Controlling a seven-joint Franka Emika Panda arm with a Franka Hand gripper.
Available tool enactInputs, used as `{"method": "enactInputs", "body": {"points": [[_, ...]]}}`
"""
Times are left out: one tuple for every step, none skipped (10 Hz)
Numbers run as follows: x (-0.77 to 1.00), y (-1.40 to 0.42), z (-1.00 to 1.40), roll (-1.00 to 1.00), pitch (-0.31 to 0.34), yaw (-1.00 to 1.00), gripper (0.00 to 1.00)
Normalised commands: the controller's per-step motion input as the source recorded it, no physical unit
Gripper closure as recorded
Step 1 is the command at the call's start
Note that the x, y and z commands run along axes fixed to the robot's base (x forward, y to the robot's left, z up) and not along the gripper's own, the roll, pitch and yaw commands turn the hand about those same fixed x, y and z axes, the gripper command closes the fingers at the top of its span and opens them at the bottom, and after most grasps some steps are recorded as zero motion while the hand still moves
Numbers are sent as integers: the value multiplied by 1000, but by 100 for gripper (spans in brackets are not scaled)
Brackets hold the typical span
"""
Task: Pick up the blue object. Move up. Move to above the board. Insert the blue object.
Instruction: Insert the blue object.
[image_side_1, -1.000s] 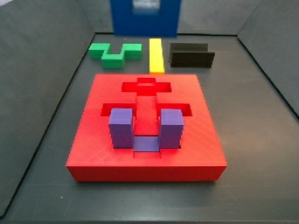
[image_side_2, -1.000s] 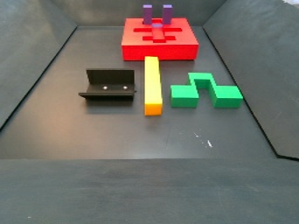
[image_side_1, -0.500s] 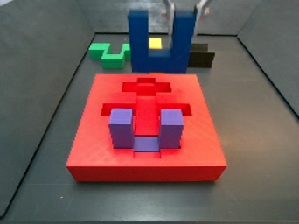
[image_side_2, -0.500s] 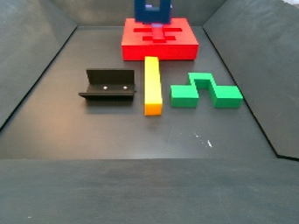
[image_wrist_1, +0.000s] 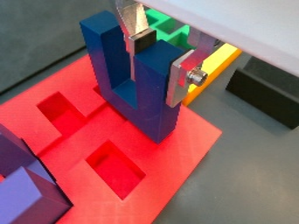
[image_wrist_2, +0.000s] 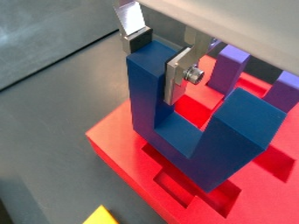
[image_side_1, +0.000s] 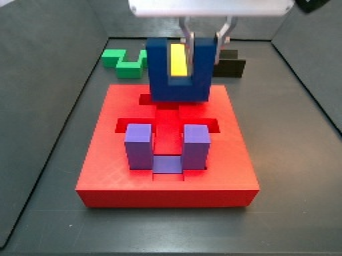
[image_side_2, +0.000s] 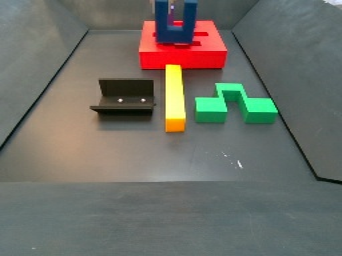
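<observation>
- The green block (image_side_1: 128, 61) sits on the floor behind the board, on the left in a side view. It is not part of this job.
- The yellow bar (image_side_2: 174, 96) lies on the floor too, near the dark fixture (image_side_2: 124, 98).
- The red board (image_side_1: 107, 165) lies flat, and a purple U-shaped block (image_side_1: 167, 148) already stands in it at the near end.
- The gripper (image_side_1: 205, 43) is above the far end of the board. Its silver fingers (image_wrist_1: 184, 77) are pinched on one prong of the blue object (image_side_1: 177, 70).
- The blue object is picked up and hangs with its prongs up, not quite over the cross-shaped hole (image_side_1: 168, 99).
- Its base looks very close to the board, maybe just touching; the pictures do not settle it.
- What seems left: line it up, push it all the way in and let go.
</observation>
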Motion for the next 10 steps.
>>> {"method": "enactInputs", "body": {"points": [[0,126,-66,-41,-1,37,100],[-211,157,0,-37,-16,0,100],[-363,149,0,-60,-39,-6,100],[-217,54,0,-59,-49,0,100],[-137,0,-3,-53,-51,0,100],[0,0,-49,-51,-44,20,100],[0,0,-117,-41,-50,60,100],[0,0,-89,-39,-47,106,100],[0,-91,-60,-3,-23,163,100],[0,-123,-66,0,-19,191,100]]}}
